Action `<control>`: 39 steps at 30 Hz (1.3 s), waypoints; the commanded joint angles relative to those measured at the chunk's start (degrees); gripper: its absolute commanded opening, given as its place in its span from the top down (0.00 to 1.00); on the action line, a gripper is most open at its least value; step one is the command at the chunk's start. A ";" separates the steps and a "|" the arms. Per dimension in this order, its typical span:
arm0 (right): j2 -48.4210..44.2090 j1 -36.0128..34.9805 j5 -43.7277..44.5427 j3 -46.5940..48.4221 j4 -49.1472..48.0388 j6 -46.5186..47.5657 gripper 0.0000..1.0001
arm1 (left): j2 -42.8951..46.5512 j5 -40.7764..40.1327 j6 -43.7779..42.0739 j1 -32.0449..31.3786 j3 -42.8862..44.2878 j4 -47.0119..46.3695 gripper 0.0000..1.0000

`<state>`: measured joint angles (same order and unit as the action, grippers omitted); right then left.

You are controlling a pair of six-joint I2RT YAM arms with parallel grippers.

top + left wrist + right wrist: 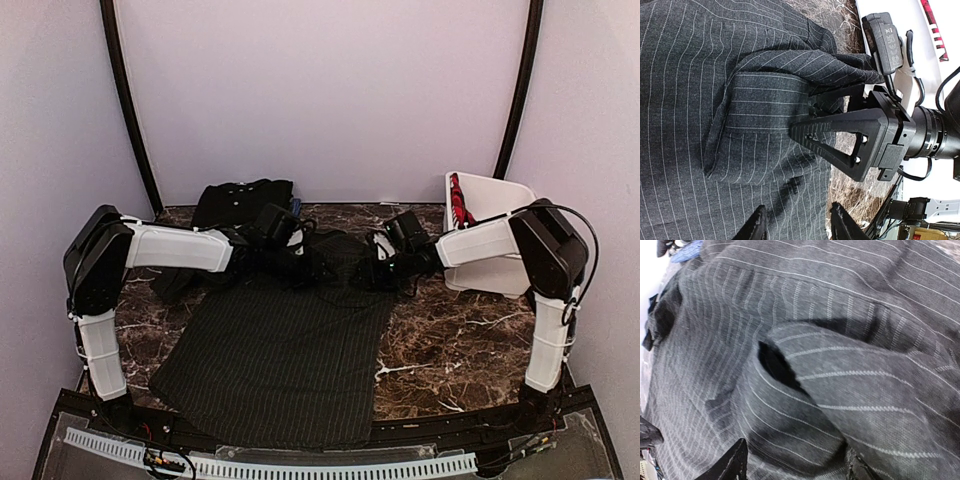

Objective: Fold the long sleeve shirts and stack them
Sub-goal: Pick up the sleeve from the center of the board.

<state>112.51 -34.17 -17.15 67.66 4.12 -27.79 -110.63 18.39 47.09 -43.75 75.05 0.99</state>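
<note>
The large pinstriped shirt [290, 360] lies spread on the marble table, with its far end bunched between my two grippers. My left gripper [300, 262] is open and hovers just over the cloth; in the left wrist view its fingertips [760, 224] are apart above flat striped fabric [715, 75]. My right gripper [382, 265] is open, its jaws wide on either side of a raised fold of the pinstriped shirt [840, 390]. It also shows in the left wrist view [840, 135]. A plain black shirt [242, 203] lies at the back. A bit of blue cloth [687, 251] shows beyond the pinstripes.
A white plastic basket [500, 195] stands at the back right and holds something red [459, 203]. Bare marble table [450, 350] shows to the right of the shirt. Dark cloth, a sleeve perhaps, trails under the left arm [175, 280].
</note>
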 commanded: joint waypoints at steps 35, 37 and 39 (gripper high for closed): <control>-3.89 -21.45 17.60 -2.58 -8.61 8.13 1.00 | 11.86 14.06 26.01 6.14 -19.76 -14.26 0.35; -3.31 -22.48 19.79 -2.58 -8.76 8.89 1.00 | 11.17 14.00 25.83 6.13 -19.72 -13.75 0.35; -3.26 -23.26 21.02 -2.97 -9.54 9.46 1.00 | 10.43 13.83 25.29 6.13 -19.38 -12.77 0.34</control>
<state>108.09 -55.64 -2.55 63.88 -4.93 -21.39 -101.12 31.42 72.51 -37.82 55.81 -13.02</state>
